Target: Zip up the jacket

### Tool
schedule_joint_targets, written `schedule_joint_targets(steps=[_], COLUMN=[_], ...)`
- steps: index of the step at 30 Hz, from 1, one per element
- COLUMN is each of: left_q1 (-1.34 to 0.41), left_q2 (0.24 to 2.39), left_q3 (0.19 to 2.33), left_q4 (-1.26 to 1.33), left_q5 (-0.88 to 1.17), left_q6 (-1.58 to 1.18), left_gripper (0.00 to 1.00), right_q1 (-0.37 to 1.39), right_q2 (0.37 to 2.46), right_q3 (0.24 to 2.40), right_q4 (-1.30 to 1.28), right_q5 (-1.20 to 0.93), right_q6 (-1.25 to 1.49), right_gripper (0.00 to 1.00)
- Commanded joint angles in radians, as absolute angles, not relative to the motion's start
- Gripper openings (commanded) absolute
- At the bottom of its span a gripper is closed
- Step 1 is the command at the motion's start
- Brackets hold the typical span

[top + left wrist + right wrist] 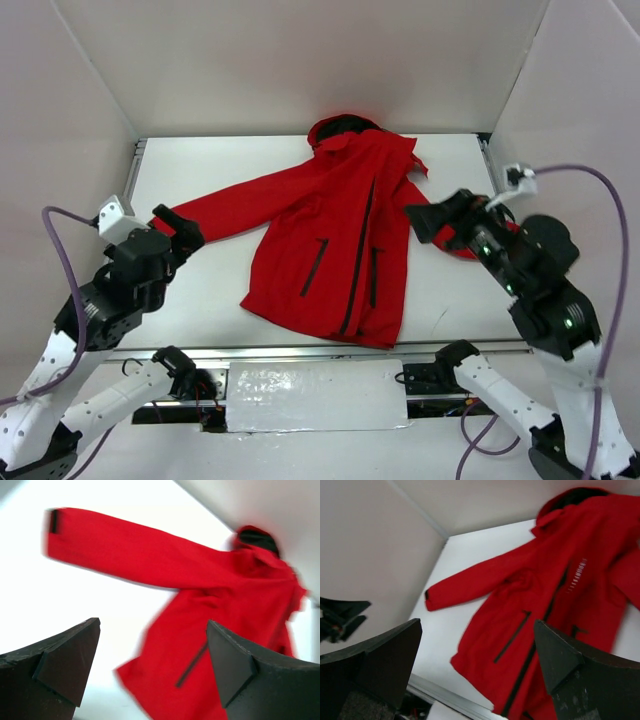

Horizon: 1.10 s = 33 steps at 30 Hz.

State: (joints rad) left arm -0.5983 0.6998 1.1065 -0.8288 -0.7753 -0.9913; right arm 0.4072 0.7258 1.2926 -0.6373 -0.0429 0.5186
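Observation:
The red hooded jacket (335,240) lies flat, front up, in the middle of the white table, hood (345,128) toward the back. Its black front zipper (360,250) runs from collar to hem, with a slanted pocket zipper (314,266) to its left. One sleeve stretches left to its cuff (165,220). My left gripper (188,236) hovers open by that cuff, holding nothing. My right gripper (415,222) is open above the jacket's right edge and the other sleeve. The left wrist view shows the blurred jacket (210,580) beyond the open gripper (153,625). In the right wrist view the jacket (520,595) and its front zipper (540,635) lie below the open gripper (477,624).
White walls enclose the table (200,170) on the left, back and right. A metal rail (180,352) runs along the near edge, with a shiny white panel (315,395) below it. Purple cables loop beside both arms. The left arm (340,617) shows in the right wrist view.

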Motion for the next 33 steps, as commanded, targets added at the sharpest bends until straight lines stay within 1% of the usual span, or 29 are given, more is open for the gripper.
schedule_joint_targets(steps=[1,4,6,8,12,15,18,33], left_q1=[-0.592,-0.592,-0.594,-0.594,-0.594,-0.594,-0.594,-0.594], left_q2=[0.678,0.637,0.572,0.503,0.453,0.448,0.396,0.416], left_q3=[1.167,1.224,1.25,1.255,1.275,1.278,1.249,1.218], left_q4=[-1.095,-1.185,-1.252,-1.264,-1.327,-1.368,-1.289,-1.262], left_q5=[-0.902,-0.991,-1.041,-1.052,-1.055,-1.055,-1.002,-1.017], left_q6=[-0.931,-0.977,-0.999,-0.988,-0.982,-0.976,-0.889,-0.888], left_gripper=[0.99,0.99,0.99,0.99,0.99,0.99,0.99,0.99], right_q1=[0.407,0.405,0.408,0.405,0.407,0.41,0.422,0.44], right_q2=[0.611,0.503,0.445,0.408,0.315,0.29,0.273,0.268], right_q3=[1.314,1.373,1.417,1.436,1.417,1.398,1.367,1.347], right_q4=[-0.868,-0.995,-1.083,-1.144,-1.184,-1.201,-1.195,-1.172], right_q5=[0.153,0.179,0.228,0.293,0.313,0.325,0.33,0.319], right_q6=[0.453,0.43,0.42,0.416,0.405,0.41,0.411,0.414], right_gripper=[1.0,1.0,1.0,1.0,1.0,1.0,1.0,1.0])
